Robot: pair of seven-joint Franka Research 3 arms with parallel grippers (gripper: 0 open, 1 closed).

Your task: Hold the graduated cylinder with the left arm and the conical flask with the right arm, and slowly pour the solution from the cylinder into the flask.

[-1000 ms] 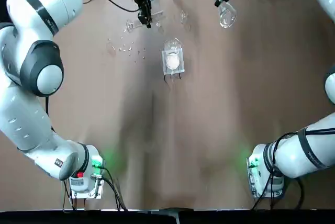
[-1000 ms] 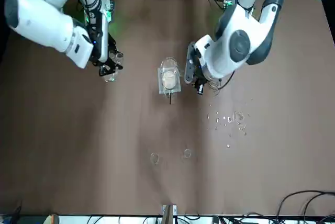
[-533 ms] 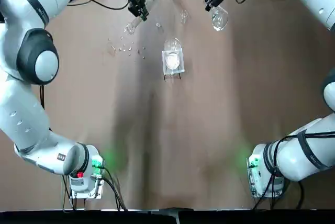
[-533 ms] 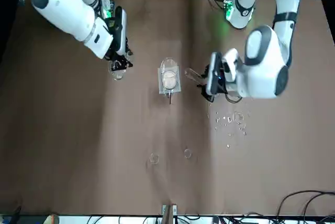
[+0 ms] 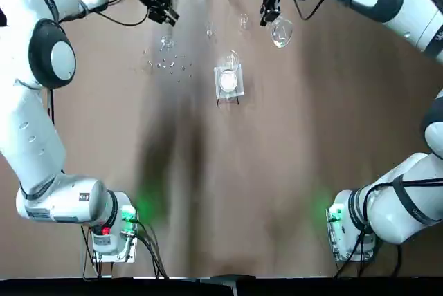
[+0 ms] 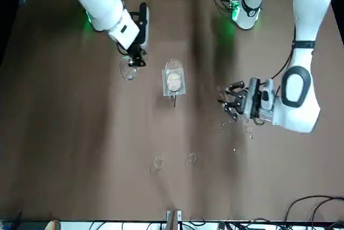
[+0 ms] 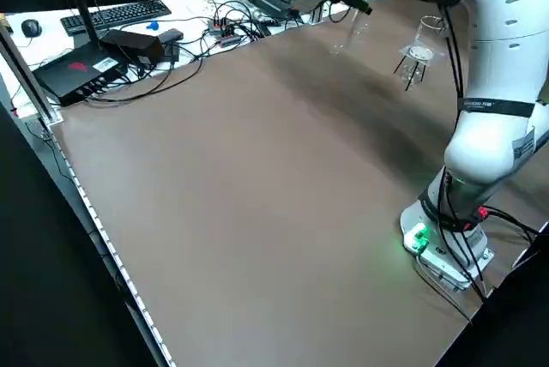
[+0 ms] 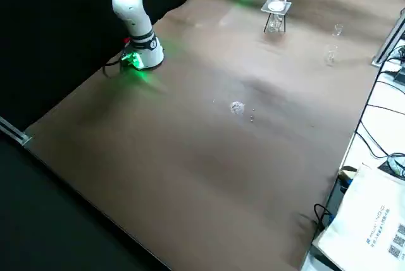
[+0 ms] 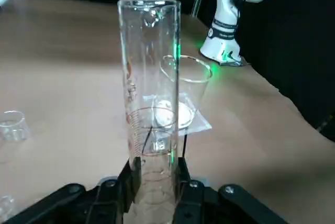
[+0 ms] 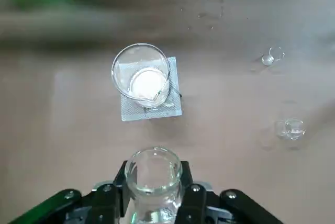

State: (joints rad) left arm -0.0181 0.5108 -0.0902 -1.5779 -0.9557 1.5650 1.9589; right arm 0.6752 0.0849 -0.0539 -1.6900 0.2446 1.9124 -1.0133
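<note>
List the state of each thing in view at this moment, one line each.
graduated cylinder: upright, held near its lower end.
conical flask: mouth open, held at the neck.
left gripper: shut on the cylinder.
right gripper: shut on the flask.
beaker: open, standing on a mesh stand, the mesh's white centre under it.
table: scattered droplets near the left gripper.

Printed text and QR codes on the white package.

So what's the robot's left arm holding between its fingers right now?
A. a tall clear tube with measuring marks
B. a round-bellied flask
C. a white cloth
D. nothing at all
A: the left wrist view shows the left gripper clamped on the graduated cylinder, a tall clear tube with red measuring marks.
</note>
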